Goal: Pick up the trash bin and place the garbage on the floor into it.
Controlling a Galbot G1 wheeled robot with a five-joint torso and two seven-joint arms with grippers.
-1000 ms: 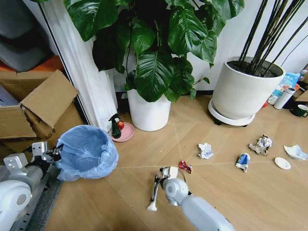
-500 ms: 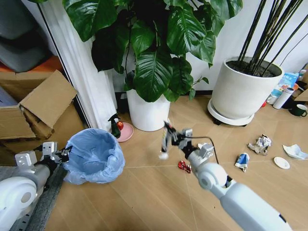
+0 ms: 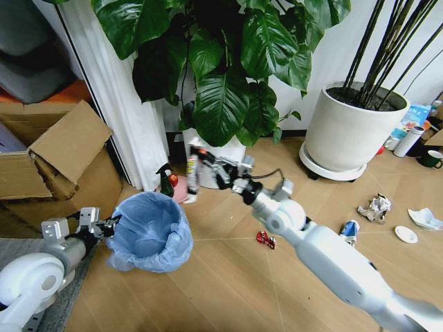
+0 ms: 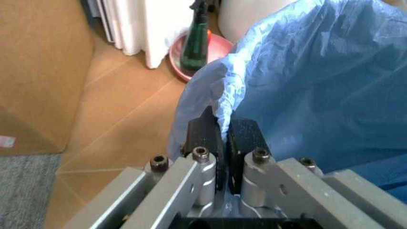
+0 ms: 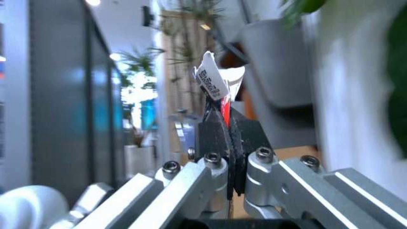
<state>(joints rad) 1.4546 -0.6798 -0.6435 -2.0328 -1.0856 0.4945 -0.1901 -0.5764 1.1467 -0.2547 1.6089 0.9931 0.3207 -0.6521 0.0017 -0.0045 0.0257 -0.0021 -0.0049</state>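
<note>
The trash bin (image 3: pixel 151 234), dark and lined with a crinkly light blue bag, stands on the wood-look floor (image 3: pixel 228 290) at lower left. My left gripper (image 3: pixel 109 226) is shut on the bag's rim (image 4: pixel 224 102), which sits pinched between its black fingers (image 4: pixel 202 133). My right gripper (image 3: pixel 202 161) hangs in the air to the right of the bin, shut on a white tube wrapper (image 3: pixel 191 177) (image 5: pixel 215 82). More garbage lies to the right: a red wrapper (image 3: pixel 266 239), a blue-white packet (image 3: pixel 349 230), a crumpled paper wad (image 3: pixel 374 207), another white wad (image 3: pixel 424 218) and a white disc (image 3: pixel 405 234).
Two big white plant pots (image 3: pixel 228 155) (image 3: pixel 345 135) stand at the back. A green spray bottle (image 3: pixel 166 183) on a pink dish sits just behind the bin. Cardboard boxes (image 3: pixel 62 155) and a white curtain (image 3: pixel 128 117) close off the left. A white bottle (image 3: pixel 407 142) and a dark mug (image 3: pixel 430 159) stand far right.
My right arm lifted the tube wrapper off the floor and swung it left, up toward the bin. My left gripper shifted the bin to the right.
</note>
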